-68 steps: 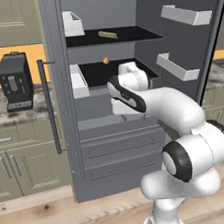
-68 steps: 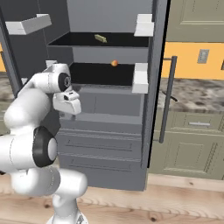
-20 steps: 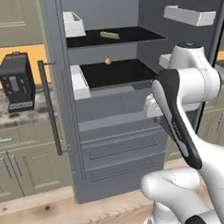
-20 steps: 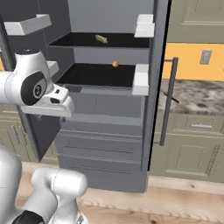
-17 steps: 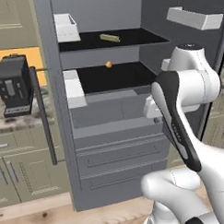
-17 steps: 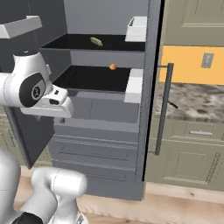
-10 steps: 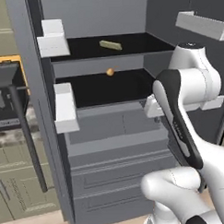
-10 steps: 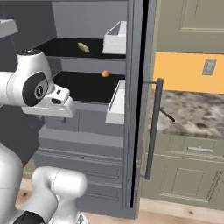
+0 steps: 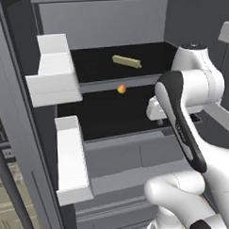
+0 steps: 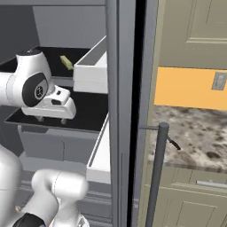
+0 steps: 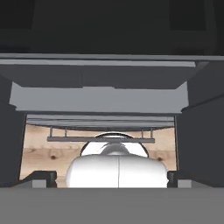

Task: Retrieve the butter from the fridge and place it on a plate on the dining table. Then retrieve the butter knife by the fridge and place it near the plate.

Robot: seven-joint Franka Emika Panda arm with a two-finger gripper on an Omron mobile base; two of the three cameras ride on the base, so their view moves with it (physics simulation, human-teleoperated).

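The fridge (image 9: 131,21) is dark grey with white door shelves (image 9: 53,72) and black inner shelves (image 9: 116,116). The butter (image 9: 127,61) is pale yellow, near a small orange ball (image 9: 121,89). The tabletop (image 10: 195,133) is grey-brown marbled under an orange wall (image 10: 186,86).

A tall beige panelled cupboard door (image 10: 195,26) fills the upper right of the right base view. Below it runs a bright orange wall strip (image 10: 184,86) carrying a small grey switch plate (image 10: 218,81) near the right edge. Under the strip lies a grey-brown marbled stone wall counter (image 10: 195,139), and beneath that a beige drawer front (image 10: 197,188) with a slim silver handle. In the hand view, a pale wooden plank floor (image 11: 43,153) shows across the lower middle. More beige cabinetry (image 9: 14,210) appears at the lower left of the left base view.
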